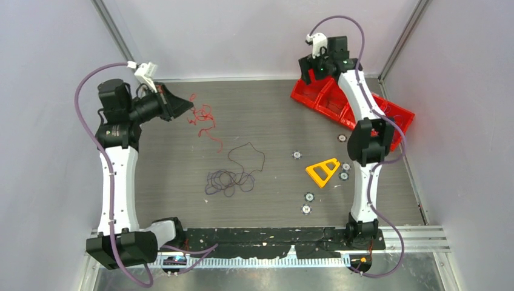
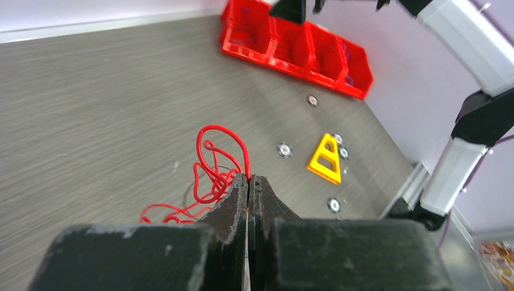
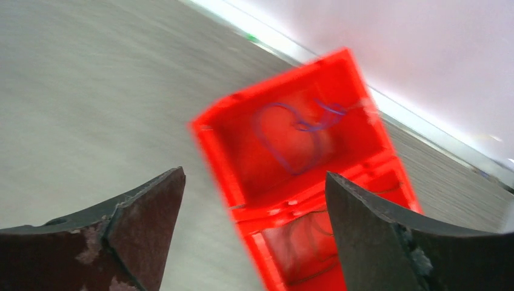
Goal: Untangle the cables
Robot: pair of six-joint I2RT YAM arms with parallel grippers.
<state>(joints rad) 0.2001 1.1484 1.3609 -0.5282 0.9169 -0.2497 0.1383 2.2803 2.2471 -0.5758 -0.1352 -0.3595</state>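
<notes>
1. Currently the left pincer (image 2: 249, 179) is squeezed fully shut, with the red cable (image 2: 213, 159) nipped in the seam at its tips. The rest of that cable curls in loose loops just ahead, in the upper left of the top view. The nipped part is lifted off the table (image 2: 91, 109).
2. The right pincer (image 3: 254, 176) gapes wide and holds nothing. It hovers over the red bin (image 3: 276, 91) at the upper right of the top view. A blue-purple cable (image 3: 315, 123) lies in one compartment, but the view is blurred.
3. A clump (image 1: 225, 180) of dark and purple cables sits mid-table, close to the red one's trailing end.
4. Handling, my read: the cables are hair-thin, near weightless and limp, with springy curls. They will likely slip out unless the pads close completely, and tugging one strand may drag the others along.
5. Best hold, I'd say, is a free end or an outlying loop, not the knotted middle. Pull slowly and low.
</notes>
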